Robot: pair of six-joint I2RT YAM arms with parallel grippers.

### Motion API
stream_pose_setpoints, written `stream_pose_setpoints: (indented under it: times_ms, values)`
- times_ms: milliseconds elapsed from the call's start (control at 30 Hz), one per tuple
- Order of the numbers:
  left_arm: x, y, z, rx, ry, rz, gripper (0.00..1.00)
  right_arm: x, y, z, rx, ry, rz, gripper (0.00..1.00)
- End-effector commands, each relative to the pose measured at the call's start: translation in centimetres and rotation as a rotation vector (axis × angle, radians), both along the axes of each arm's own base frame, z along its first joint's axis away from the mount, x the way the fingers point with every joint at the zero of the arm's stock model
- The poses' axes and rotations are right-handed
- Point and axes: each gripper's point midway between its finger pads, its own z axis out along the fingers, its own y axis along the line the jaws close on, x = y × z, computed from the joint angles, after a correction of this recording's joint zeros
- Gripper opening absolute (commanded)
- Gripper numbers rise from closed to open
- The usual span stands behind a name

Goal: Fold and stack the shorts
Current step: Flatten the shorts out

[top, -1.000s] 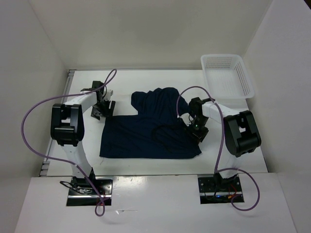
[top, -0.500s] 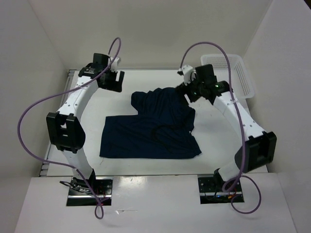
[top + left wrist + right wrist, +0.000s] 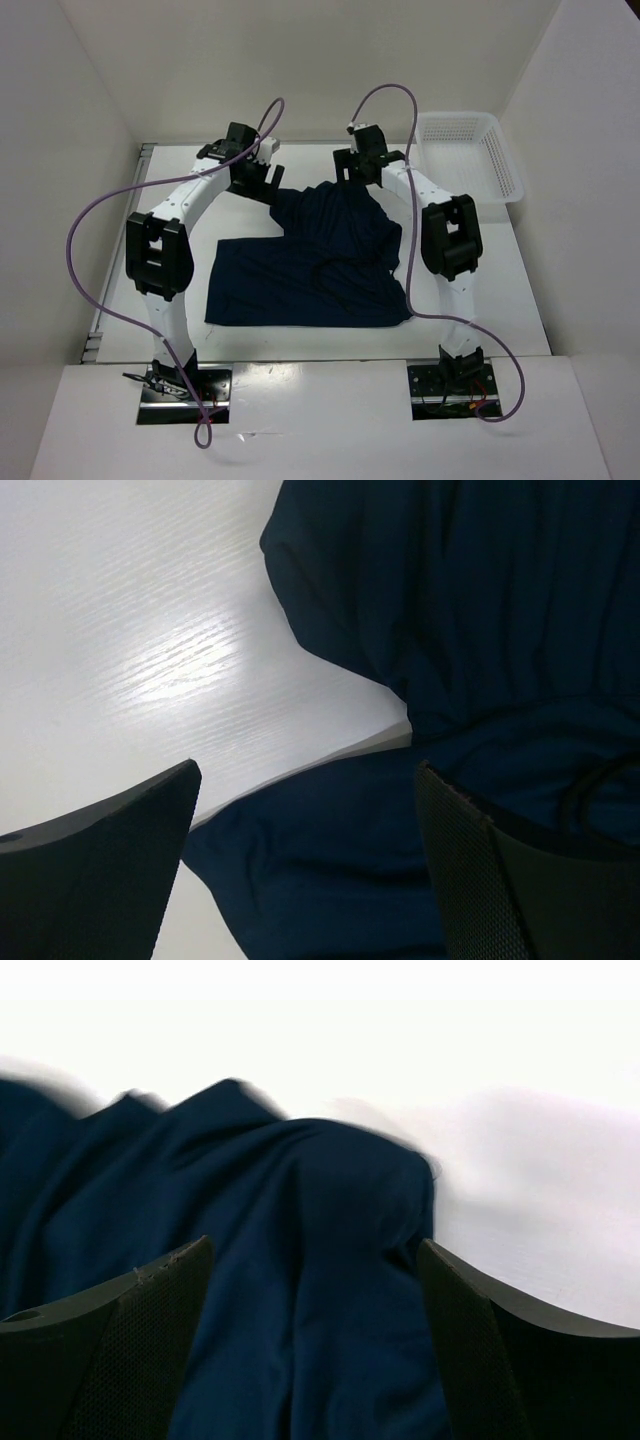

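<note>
The dark navy shorts [image 3: 320,255] lie on the white table, the near part flat, the far part bunched and folded over. My left gripper [image 3: 262,183] hovers open above the far left corner of the shorts; in its wrist view the fabric [image 3: 480,630] lies below and between the jaws, with nothing held. My right gripper [image 3: 350,172] hovers open over the far right edge of the bunched part; its wrist view shows rumpled fabric [image 3: 300,1290] between the spread fingers [image 3: 120,1340].
A white mesh basket [image 3: 470,155] stands at the far right corner. White walls enclose the table on the left, back and right. Purple cables loop from both arms.
Both arms have swung from the middle of the table to the far edge of the shorts. The right side of the shorts stayed folded over toward the middle.
</note>
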Motion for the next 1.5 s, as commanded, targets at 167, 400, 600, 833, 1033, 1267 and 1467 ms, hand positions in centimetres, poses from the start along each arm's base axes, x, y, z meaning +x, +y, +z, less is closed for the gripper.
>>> stream_pose_setpoints:
  times_ms: [167, 400, 600, 833, 1033, 1267, 1467]
  values:
    - [0.3, 0.0, 0.1, 0.012, -0.023, 0.002, 0.95, 5.1, -1.4, -1.5, 0.012, -0.076, -0.195, 0.91]
    - [-0.6, 1.1, -2.2, 0.065, 0.027, 0.025, 0.95, 6.0, 0.9, -4.9, 0.114, -0.001, -0.088, 0.82]
    - [-0.5, 1.6, -2.0, 0.107, 0.007, 0.044, 0.95, 3.1, 2.8, -6.6, 0.188, 0.112, 0.022, 0.54]
    - [-0.9, 2.6, -1.9, 0.147, -0.009, 0.071, 0.95, 3.3, 2.1, -5.8, 0.141, 0.073, 0.028, 0.07]
    - [-0.9, 5.5, -2.5, 0.235, -0.029, 0.148, 0.95, 2.4, 6.1, 2.3, 0.038, -0.137, 0.235, 0.00]
    - [-0.9, 9.4, -2.5, 0.053, 0.031, 0.202, 0.95, -9.2, 12.8, 1.8, -0.103, -0.169, 0.626, 0.00]
    - [-1.4, 9.7, -1.9, -0.112, 0.062, 0.184, 0.96, -16.4, 14.8, -0.3, -0.186, -0.143, 0.820, 0.15]
